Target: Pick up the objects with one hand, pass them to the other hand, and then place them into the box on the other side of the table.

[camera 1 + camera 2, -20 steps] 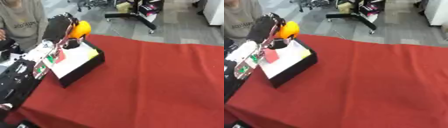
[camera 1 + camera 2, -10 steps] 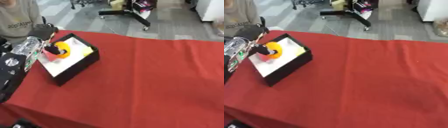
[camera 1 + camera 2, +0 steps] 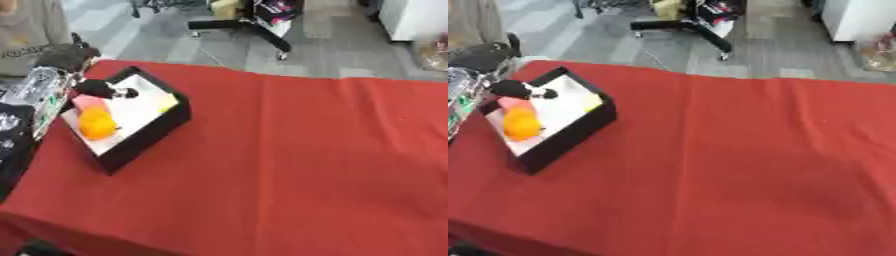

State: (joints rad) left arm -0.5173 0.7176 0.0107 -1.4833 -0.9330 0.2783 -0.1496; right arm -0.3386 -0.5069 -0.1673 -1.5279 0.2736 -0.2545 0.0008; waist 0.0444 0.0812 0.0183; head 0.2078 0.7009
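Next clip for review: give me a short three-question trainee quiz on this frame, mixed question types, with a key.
1. True or false: the orange object lies inside the black box.
2. The box stands on which side of the red table? A) the robot's left B) the robot's right C) the centre
3. Fill in: next to the orange object in the box lies a ____ object.

Key: 1 true; 2 A; 3 pink.
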